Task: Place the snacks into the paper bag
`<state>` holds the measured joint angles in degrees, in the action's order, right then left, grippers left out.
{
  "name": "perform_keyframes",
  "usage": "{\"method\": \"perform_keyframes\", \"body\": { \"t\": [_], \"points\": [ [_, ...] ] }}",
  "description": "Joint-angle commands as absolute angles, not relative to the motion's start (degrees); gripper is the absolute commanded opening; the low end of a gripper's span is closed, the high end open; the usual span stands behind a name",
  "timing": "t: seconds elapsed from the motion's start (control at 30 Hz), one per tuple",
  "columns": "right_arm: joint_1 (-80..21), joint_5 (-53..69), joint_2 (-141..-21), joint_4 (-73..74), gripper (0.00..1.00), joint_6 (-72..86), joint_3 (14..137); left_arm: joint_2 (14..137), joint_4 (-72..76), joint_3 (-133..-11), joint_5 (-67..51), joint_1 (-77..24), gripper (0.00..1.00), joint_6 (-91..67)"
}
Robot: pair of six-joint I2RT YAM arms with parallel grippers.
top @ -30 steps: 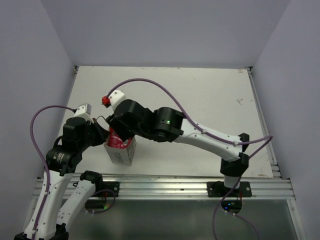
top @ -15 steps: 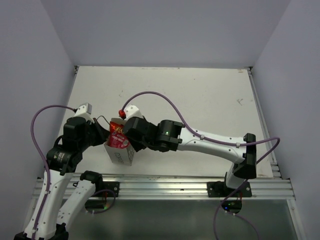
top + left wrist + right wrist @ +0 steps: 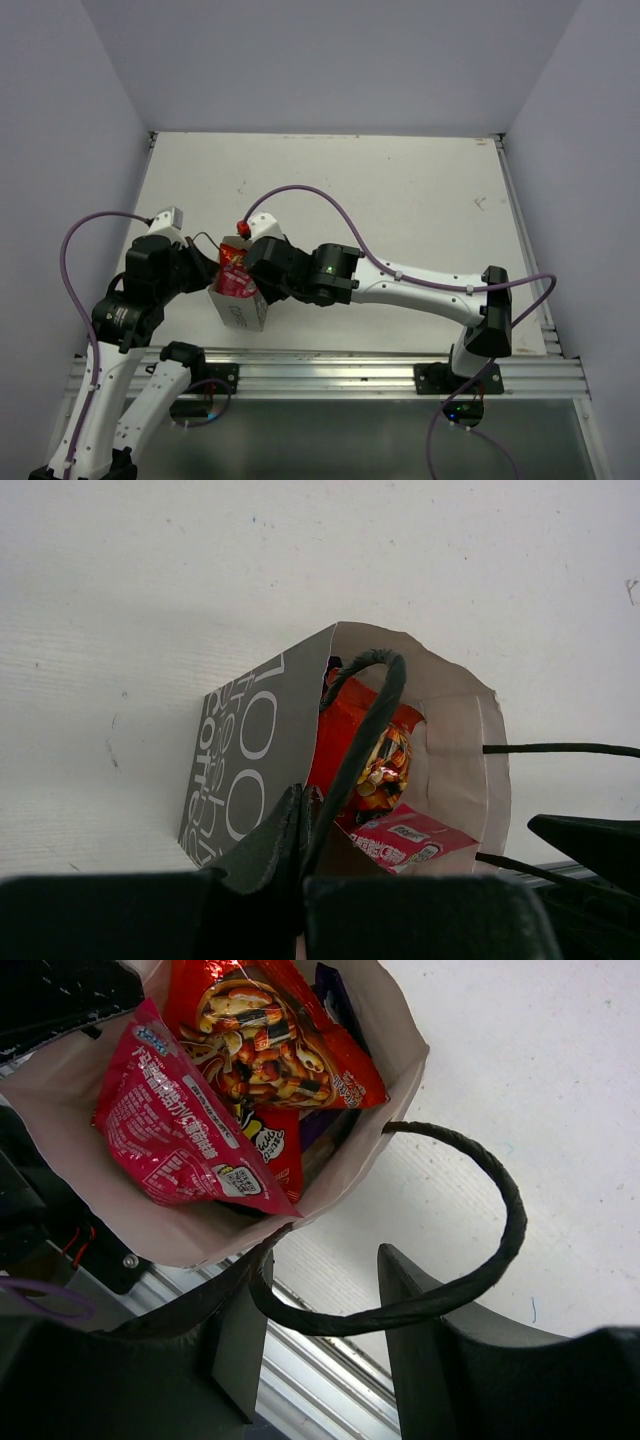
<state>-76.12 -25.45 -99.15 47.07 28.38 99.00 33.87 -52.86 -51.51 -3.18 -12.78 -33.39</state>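
Observation:
The paper bag [image 3: 243,310] stands at the near left of the table, grey lettering on its side [image 3: 235,765]. Inside it, in the right wrist view, lie a pink-red sachet [image 3: 175,1125], an orange-red glossy bag with a nut picture [image 3: 265,1035], a red packet [image 3: 272,1148] beneath, and a purple packet's edge [image 3: 335,990]. The red packets lie below the bag's rim. My left gripper [image 3: 300,805] is shut on the bag's cord handle [image 3: 365,715]. My right gripper [image 3: 325,1260] is open at the bag's right rim, with the other cord handle [image 3: 490,1260] looping across its gap.
The metal rail [image 3: 330,365] runs along the table's near edge just in front of the bag. Grey walls enclose the white table [image 3: 400,190] on three sides. The right arm [image 3: 400,285] stretches across the near middle.
My right gripper came down from above the bag and drew back to its right rim, open. The red packets now show in the bag's mouth. The left gripper has kept its hold.

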Motion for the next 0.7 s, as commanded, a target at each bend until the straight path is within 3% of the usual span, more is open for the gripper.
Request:
{"method": "perform_keyframes", "body": {
  "t": [0.0,0.4,0.67],
  "points": [
    [-76.4,-25.8,-96.7,44.9,0.5,29.8,100.0,33.5,-52.6,-51.5,-4.4,-12.8,0.0,-33.0],
    [-76.4,-25.0,-98.1,45.6,0.5,30.1,106.3,33.0,-53.1,-51.5,-4.1,-12.9,0.0,-33.6],
    [-76.4,-23.3,-101.2,44.6,0.5,30.1,102.2,33.2,-52.8,-51.6,-4.2,-12.8,0.0,-33.7]
  ]
}}
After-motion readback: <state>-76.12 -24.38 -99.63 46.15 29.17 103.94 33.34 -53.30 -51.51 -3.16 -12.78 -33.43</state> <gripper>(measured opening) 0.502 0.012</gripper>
